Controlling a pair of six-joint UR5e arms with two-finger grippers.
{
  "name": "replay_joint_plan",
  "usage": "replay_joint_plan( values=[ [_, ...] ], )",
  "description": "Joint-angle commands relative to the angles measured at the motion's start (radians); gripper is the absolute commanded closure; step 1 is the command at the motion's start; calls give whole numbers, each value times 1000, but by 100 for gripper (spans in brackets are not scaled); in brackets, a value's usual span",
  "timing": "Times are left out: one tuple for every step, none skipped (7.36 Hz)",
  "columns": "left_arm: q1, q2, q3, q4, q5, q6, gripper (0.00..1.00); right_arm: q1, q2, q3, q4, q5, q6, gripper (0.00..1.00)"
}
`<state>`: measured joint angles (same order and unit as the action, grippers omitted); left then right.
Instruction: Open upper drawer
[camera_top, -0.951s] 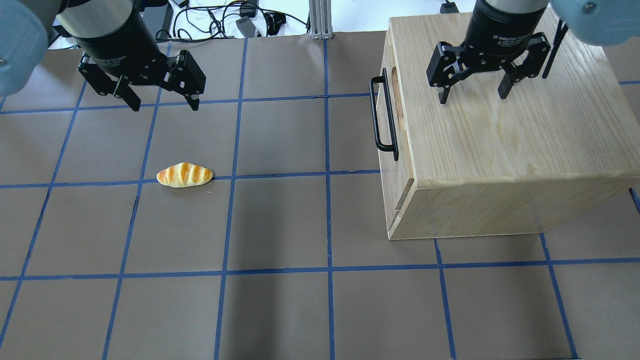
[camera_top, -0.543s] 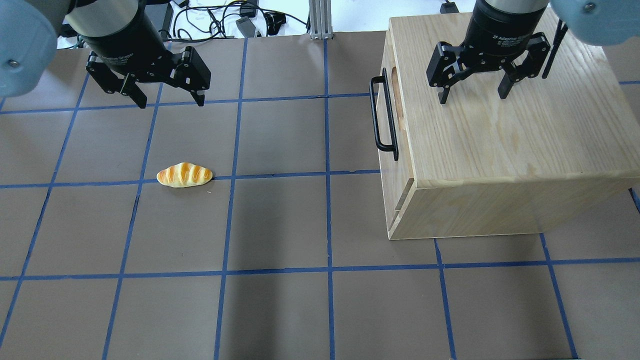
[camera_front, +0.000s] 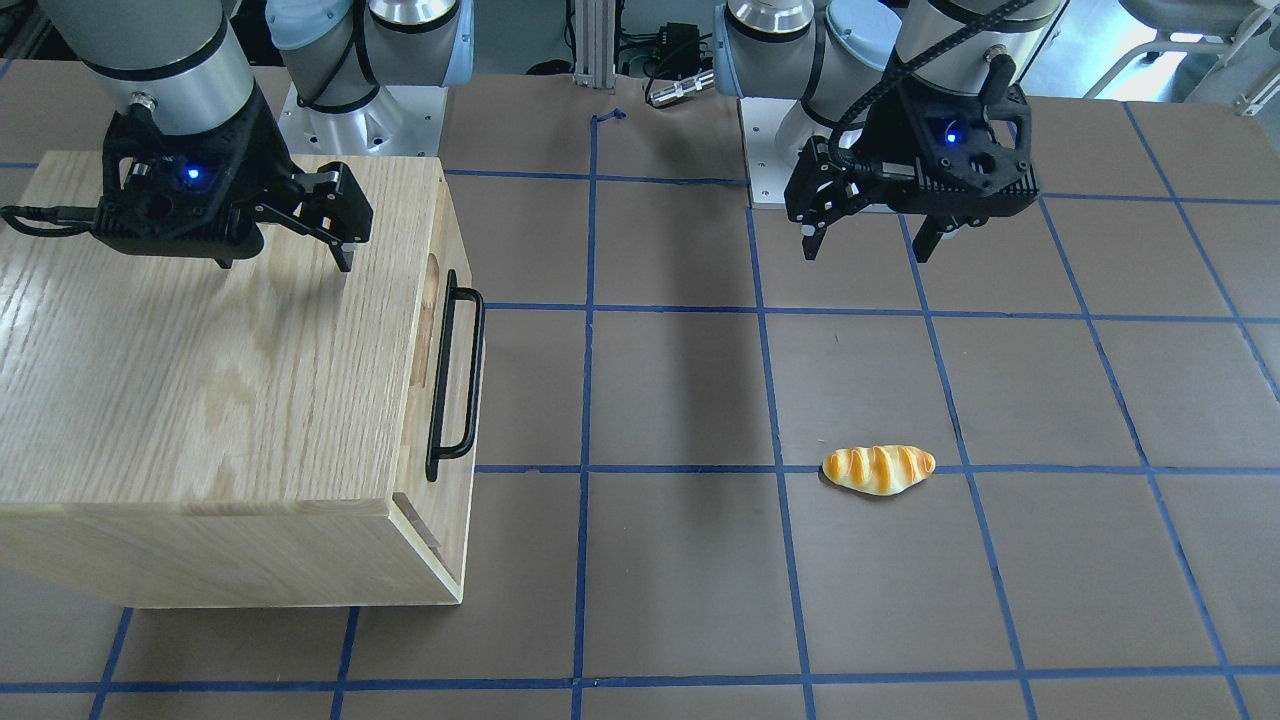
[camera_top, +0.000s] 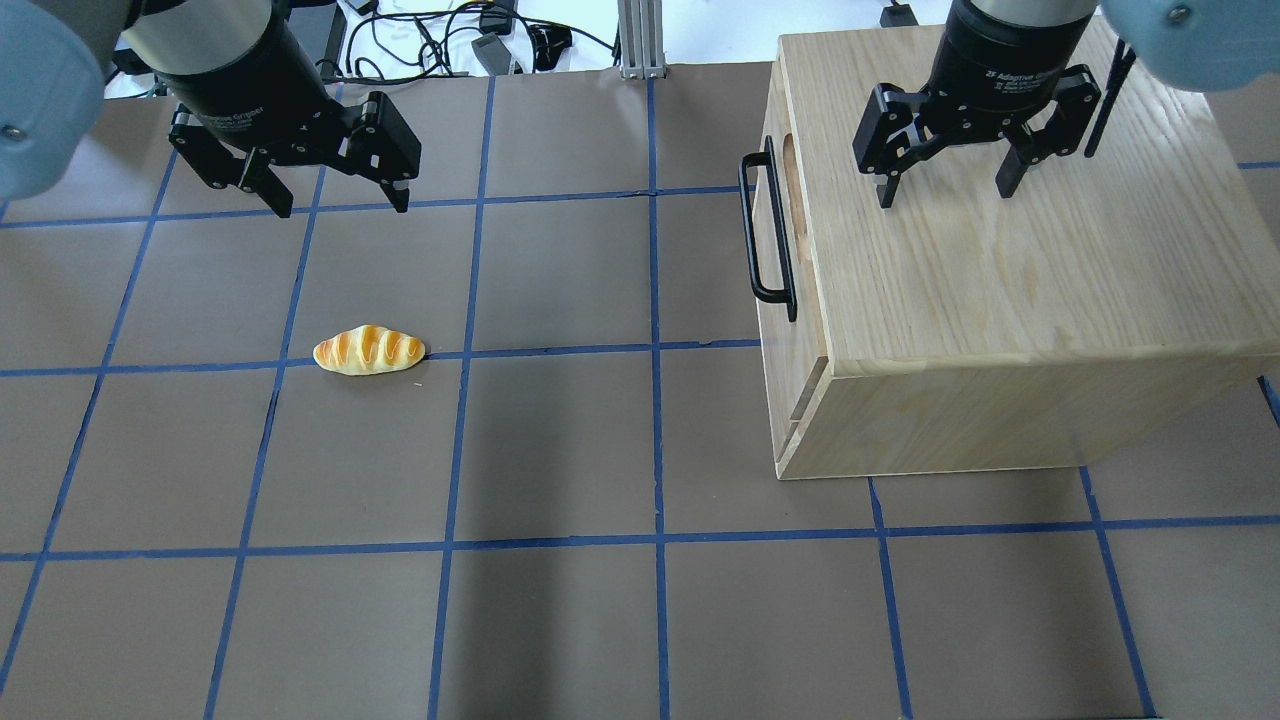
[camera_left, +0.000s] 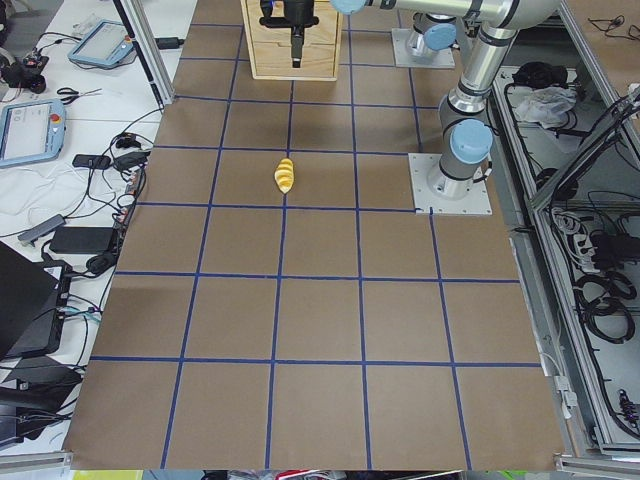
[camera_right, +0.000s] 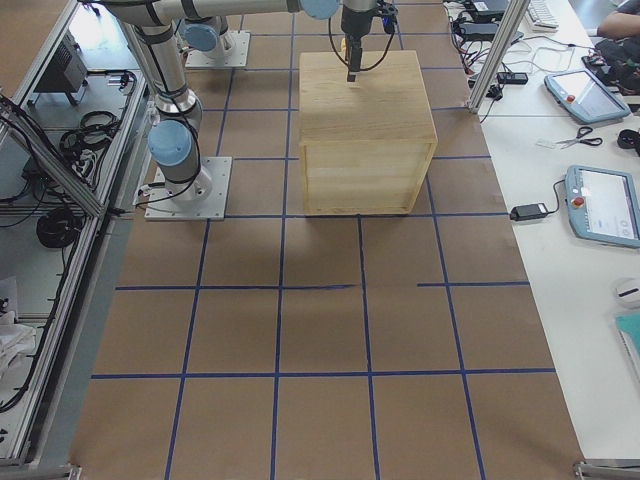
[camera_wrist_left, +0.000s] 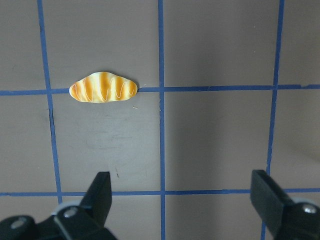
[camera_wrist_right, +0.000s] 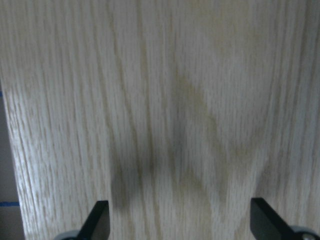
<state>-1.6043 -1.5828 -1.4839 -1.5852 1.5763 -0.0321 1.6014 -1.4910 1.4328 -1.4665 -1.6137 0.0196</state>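
Observation:
The upper drawer is shut flush in the oak cabinet box, and its front faces the table's middle. Its black bar handle and oval notch show along the front, also in the front-facing view. My right gripper is open and empty, hovering over the cabinet's top behind the handle; its wrist view shows only wood grain. My left gripper is open and empty above the bare table, far from the cabinet on the left side.
A toy bread roll lies on the brown, blue-taped table in front of the left gripper, also in its wrist view. Cables and a metal post sit at the far edge.
My left gripper has shifted a little to the right and toward the table's far edge. The right gripper, the drawer and the bread roll have not moved.

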Motion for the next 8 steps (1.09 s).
replay_joint_plan(
  values=[
    [-2, -2, -1, -2, -2, 0, 0, -1, 0, 0, 0, 0, 0, 0],
    [1, -9, -1, -2, -4, 0, 0, 0, 0, 0, 0, 0, -1, 0],
    [3, -28, 4, 4, -6, -2, 0, 0, 0, 0, 0, 0, -1, 0],
    [3, -49, 1, 13, -48, -20, 0, -1, 0, 0, 0, 0, 0, 0],
    [0, -83, 2, 119, -152, -97, 0, 0, 0, 0, 0, 0, -1, 0],
    [-8, -115, 1, 152, -217, -148, 0, 0, 0, 0, 0, 0, 0, 0],
    [-32, -144, -1, 207, -333, -160, 1, -1, 0, 2, 0, 0, -1, 0],
    [-80, -179, -1, 284, -373, -204, 1, 0, 0, 0, 0, 0, 0, 0]
  ],
)
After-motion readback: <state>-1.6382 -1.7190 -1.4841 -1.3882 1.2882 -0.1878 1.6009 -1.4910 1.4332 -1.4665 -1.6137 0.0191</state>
